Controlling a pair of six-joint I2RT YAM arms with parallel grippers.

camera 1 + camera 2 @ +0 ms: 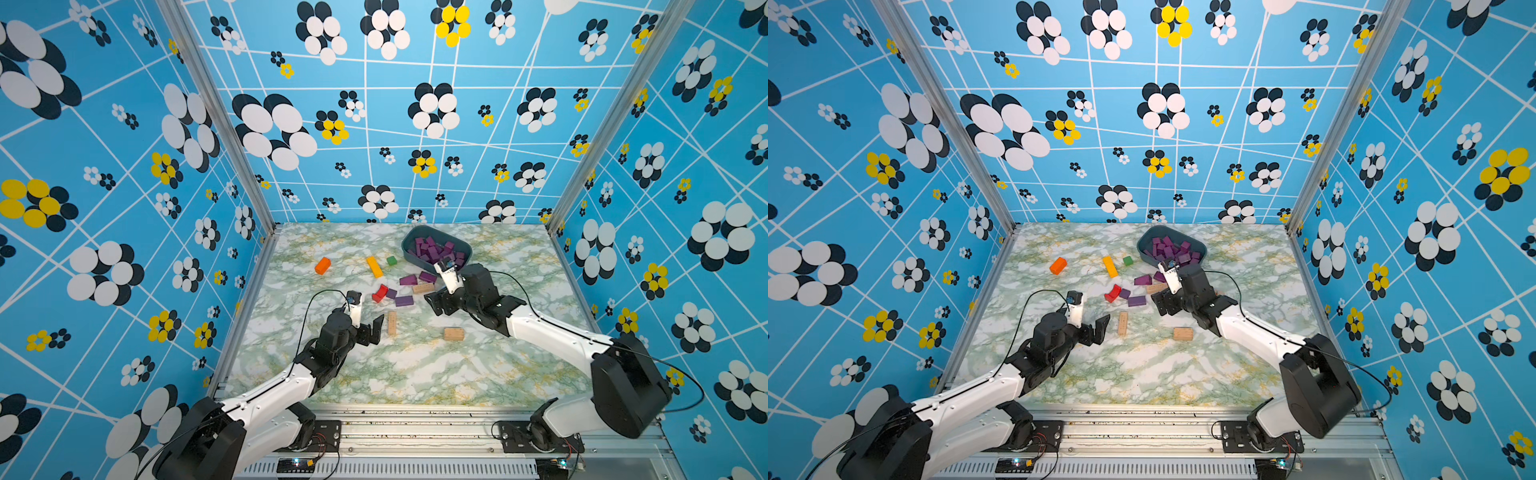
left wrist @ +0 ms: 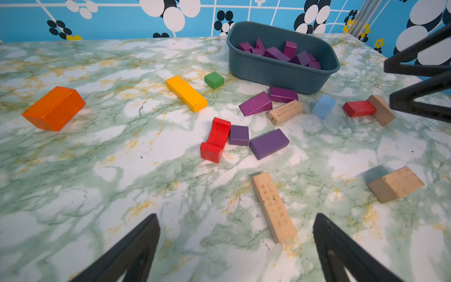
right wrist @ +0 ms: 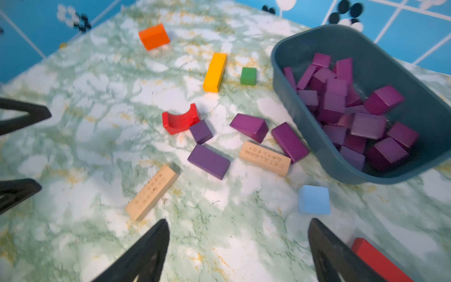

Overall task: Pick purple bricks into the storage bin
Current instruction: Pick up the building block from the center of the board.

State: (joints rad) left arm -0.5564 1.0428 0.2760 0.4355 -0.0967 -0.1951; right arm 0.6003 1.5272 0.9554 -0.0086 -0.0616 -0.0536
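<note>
Nearly there: most purple bricks [image 3: 384, 100] sit in the bin [image 3: 390, 48], right of frame. I count four loose at centre, beside it. Left gripper [image 2: 235, 216] and right gripper [image 3: 238, 219] both gape wide, empty.

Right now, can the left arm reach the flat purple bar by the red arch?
Probably yes: the left gripper is open and empty, nothing covers the purple bar, though a tan block lies between and a purple cube crowds it.

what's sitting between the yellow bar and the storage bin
A small green cube sits between the yellow bar and the storage bin, touching neither. It shows most clearly in the left wrist view.
</note>
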